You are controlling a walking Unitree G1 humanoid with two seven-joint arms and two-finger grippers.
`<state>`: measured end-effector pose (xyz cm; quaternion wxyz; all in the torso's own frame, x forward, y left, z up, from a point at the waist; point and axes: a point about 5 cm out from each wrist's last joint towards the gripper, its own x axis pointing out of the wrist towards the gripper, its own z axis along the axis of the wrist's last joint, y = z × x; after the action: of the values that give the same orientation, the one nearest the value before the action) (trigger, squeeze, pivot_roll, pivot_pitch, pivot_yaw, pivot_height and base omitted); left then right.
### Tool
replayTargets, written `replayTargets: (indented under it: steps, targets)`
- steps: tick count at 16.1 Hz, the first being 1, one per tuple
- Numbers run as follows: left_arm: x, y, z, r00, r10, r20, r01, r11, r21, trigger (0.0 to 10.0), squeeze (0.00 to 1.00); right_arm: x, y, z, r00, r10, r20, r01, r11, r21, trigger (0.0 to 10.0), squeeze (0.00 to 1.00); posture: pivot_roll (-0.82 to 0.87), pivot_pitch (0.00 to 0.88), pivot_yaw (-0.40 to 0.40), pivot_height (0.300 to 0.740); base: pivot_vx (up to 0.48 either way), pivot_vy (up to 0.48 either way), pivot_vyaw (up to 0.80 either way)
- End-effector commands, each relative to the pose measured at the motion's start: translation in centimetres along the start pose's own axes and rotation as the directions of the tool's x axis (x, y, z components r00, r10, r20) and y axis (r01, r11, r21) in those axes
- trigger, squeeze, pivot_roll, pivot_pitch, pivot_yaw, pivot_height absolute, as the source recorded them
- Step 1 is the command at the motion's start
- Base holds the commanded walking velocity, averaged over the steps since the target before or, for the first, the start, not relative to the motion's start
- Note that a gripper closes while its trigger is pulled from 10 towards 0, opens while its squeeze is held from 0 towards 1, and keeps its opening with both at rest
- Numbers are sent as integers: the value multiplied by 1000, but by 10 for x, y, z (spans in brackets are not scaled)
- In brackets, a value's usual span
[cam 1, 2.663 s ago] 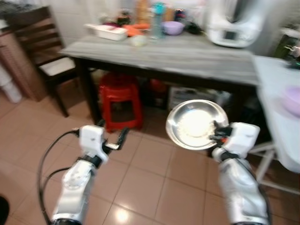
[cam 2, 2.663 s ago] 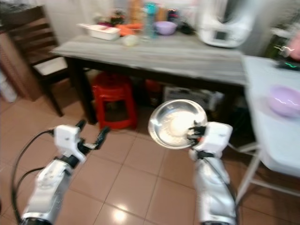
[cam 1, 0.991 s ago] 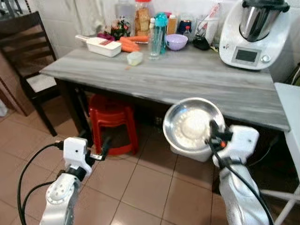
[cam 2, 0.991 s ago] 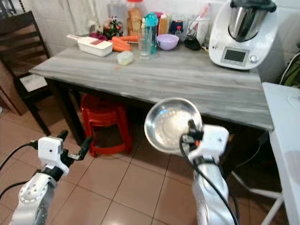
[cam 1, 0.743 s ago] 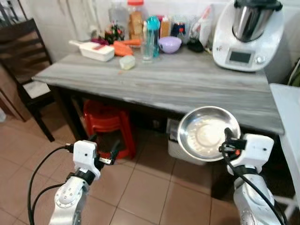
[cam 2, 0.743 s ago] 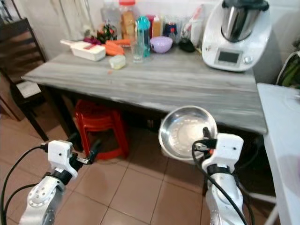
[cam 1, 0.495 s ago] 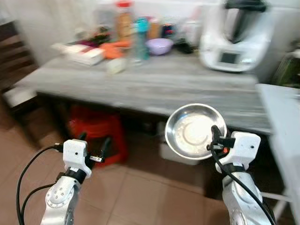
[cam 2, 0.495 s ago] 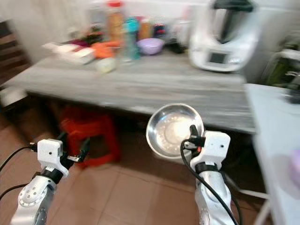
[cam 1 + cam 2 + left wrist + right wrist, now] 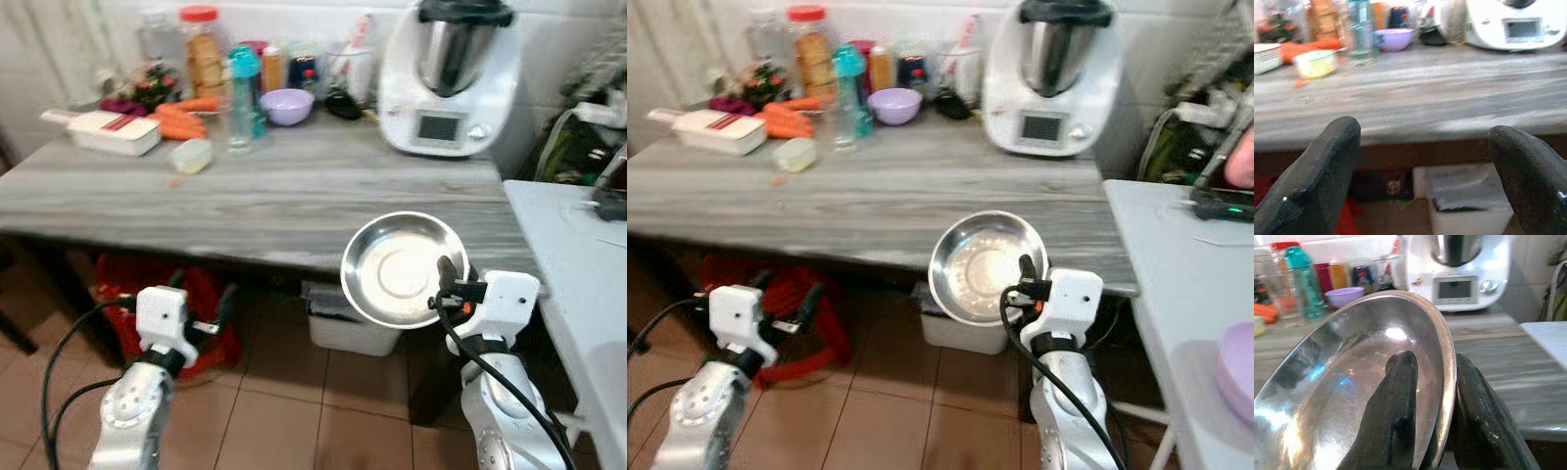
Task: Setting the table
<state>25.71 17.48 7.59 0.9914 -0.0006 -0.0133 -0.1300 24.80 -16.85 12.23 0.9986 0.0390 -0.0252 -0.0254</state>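
A shiny steel bowl [image 9: 404,267] is held up in front of the robot, tilted so its hollow faces the camera, with the right gripper [image 9: 443,284] pinching its rim: in the right wrist view one black finger [image 9: 1399,406] lies inside the bowl and the other [image 9: 1480,426] behind the rim. The bowl hangs just before the front edge of the grey wood-grain desk [image 9: 294,201], toward its right end, not touching it. The left gripper [image 9: 201,304] is low and to the left, below the desk edge, its two fingers [image 9: 1312,176] spread wide around nothing. The front and middle of the desk top are bare; things crowd its far side: a white kitchen machine [image 9: 449,78] with a steel jug at the right, a lilac bowl [image 9: 287,106], a teal-capped bottle [image 9: 241,83], a red-lidded jar [image 9: 203,54], carrots [image 9: 181,116], a white container [image 9: 101,132] at the left, and a small pale tub [image 9: 190,155] standing nearer the front. Under the desk are a red stool [image 9: 147,294] and a white bin [image 9: 355,328] on a floor of tan tiles [image 9: 284,421]. A white table [image 9: 1185,294] stands just beside the desk's right end, with a lilac dish [image 9: 1234,377] near its front corner. Behind the desk runs a white tiled wall [image 9: 313,15].
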Motion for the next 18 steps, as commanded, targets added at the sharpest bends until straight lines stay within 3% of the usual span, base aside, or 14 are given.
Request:
replayTargets:
  steps: [1, 8, 18]
  targets:
    - [-1, 2, 1, 1000, 1, -5, -1, 1000, 13, 10000, 0, 3, 0, 7, 1000, 2, 32, -2, 1000, 5, 10000, 0, 32, 0, 7, 740, 322, 0, 625]
    - [3, -4, 3, 999, -45, -1, 45, 999, -6, 10000, 0, 15, -1, 2, 1000, -30, 6, 30, 998, 61, 10000, 0, 37, 0, 16, 740, 220, 0, 79]
    - [-7, -24, -1, 966, -258, -26, 258, 966, 1, 10000, 0, 66, 2, -4, 994, -63, -84, 80, 973, 217, 10000, 0, 55, 0, -23, 740, 0, 0, 0]
